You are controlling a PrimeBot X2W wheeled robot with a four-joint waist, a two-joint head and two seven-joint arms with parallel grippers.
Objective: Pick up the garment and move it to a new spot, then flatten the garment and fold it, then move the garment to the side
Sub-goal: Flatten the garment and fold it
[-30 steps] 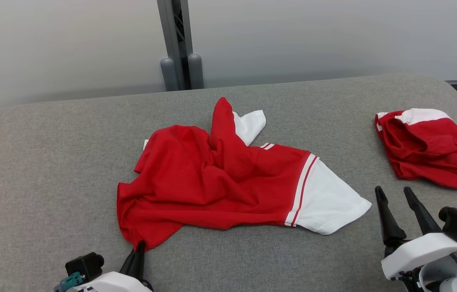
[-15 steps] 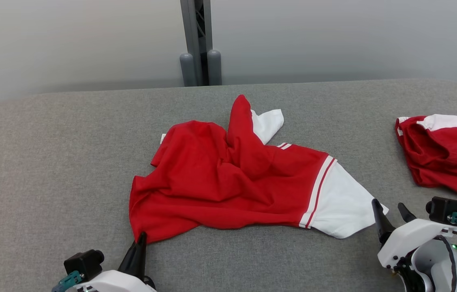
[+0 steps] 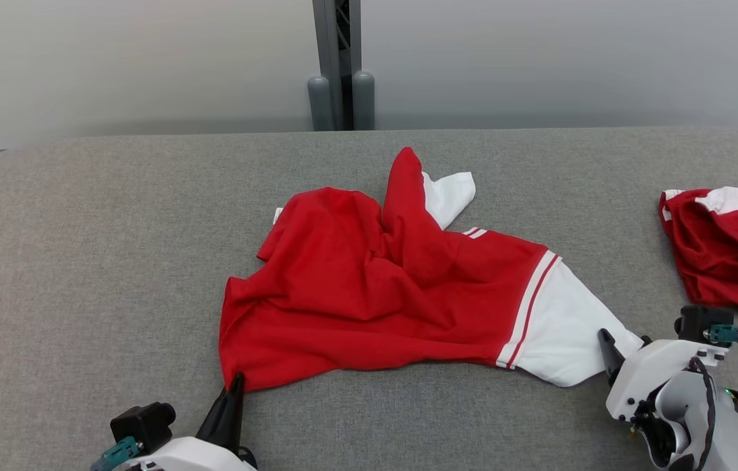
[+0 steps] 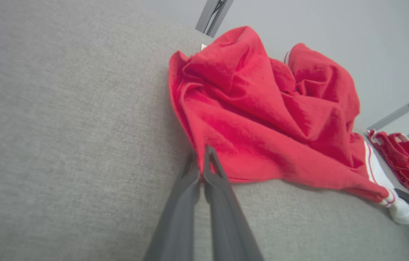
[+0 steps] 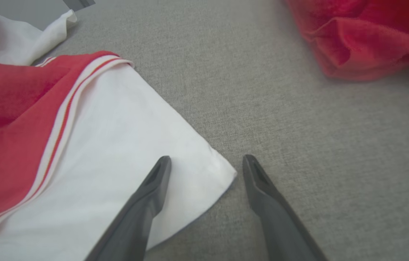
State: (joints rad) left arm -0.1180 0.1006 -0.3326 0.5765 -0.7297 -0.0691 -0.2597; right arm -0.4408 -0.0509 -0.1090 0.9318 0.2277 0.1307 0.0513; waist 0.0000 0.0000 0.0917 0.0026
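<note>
Here the crumpled red-and-white garment (image 3: 375, 294) lies in the middle of the grey bench (image 3: 81, 261). The left tool (image 4: 201, 159), fingers pressed together, pinches its near red corner. The right tool (image 5: 206, 163) stands spread, one finger over the white sleeve (image 5: 117, 152) corner, the other over bare bench. A second garment (image 3: 729, 248) lies well apart at the right.

Left arm (image 3: 176, 458) jaws pinched, right arm (image 3: 663, 386) jaws spread.

The grey padded table (image 3: 81, 261) before me carries two things. A crumpled red-and-white garment (image 3: 356, 301) lies at its middle. A second red-and-white bundle (image 3: 729, 255) lies well apart, toward my right.
</note>
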